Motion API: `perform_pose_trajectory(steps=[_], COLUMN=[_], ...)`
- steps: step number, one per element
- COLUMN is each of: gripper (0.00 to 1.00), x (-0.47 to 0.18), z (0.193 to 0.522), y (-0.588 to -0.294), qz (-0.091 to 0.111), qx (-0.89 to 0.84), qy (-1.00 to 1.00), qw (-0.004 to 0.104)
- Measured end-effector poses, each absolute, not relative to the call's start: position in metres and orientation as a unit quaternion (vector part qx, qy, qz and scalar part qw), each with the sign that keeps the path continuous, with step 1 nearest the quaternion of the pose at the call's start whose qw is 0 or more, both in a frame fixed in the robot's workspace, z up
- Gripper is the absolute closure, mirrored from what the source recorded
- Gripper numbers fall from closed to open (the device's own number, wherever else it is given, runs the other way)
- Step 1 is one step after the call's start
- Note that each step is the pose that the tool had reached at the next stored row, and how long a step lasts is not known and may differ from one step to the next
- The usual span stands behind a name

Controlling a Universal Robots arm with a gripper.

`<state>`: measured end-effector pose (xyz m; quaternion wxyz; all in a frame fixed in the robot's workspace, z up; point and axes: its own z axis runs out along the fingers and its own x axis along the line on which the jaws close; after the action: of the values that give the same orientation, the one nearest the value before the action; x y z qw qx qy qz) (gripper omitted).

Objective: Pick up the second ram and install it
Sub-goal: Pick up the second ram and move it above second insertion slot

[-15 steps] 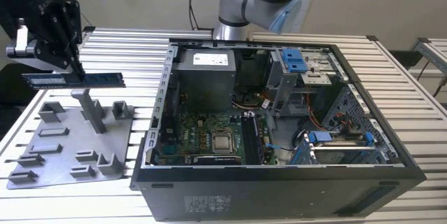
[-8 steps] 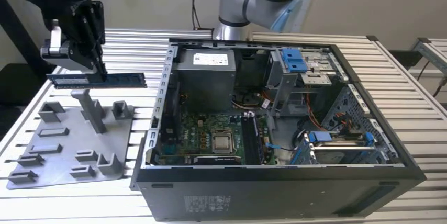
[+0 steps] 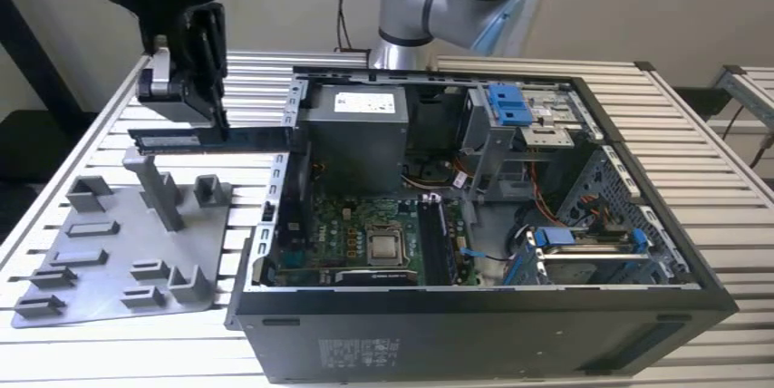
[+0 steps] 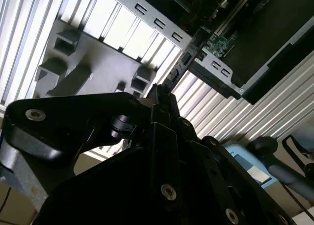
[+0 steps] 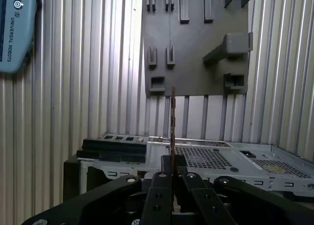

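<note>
Since the gripper (image 3: 191,118) has its jaws clamped narrow on the ram (image 3: 212,140), the pick-up half of the job looks done. The strip hangs level in the air, clear of the tray (image 3: 72,302), and no slot there holds it. It sits just outside the case (image 3: 484,315), on the exterior view's left of it, with one end reaching about to the case's side wall. In the first wrist view the ram (image 5: 173,122) shows edge-on as a thin line rising from between the fingertips of the gripper (image 5: 172,175), with the tray (image 5: 196,87) beyond it and the case (image 5: 221,159) near.

Installing is what remains, as I judge it. The ram is not yet over the board (image 3: 351,238) inside the case, and the long sockets (image 3: 436,243) beside the processor are well apart from it.

Several things are hard to make out. I cannot tell whether another stick already sits in a socket, since they read only as dark bars. I also cannot see the sockets' end latches. In the second wrist view the gripper's black body (image 4: 147,176) covers the grip itself, and only a dark sliver pointing toward the case's edge (image 4: 216,68) hints at the strip. How deep the ram sits between the pads is also unclear.
</note>
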<state>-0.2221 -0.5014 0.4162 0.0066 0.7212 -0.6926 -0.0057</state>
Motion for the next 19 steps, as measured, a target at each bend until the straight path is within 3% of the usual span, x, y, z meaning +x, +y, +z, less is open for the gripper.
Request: perform_pose_trajectory(steps=[19], gripper=[0.86], x=[-0.139], z=[0.416], y=[-0.501], qz=[-0.006], qx=[0.721], qy=[-0.693], qw=[0.007])
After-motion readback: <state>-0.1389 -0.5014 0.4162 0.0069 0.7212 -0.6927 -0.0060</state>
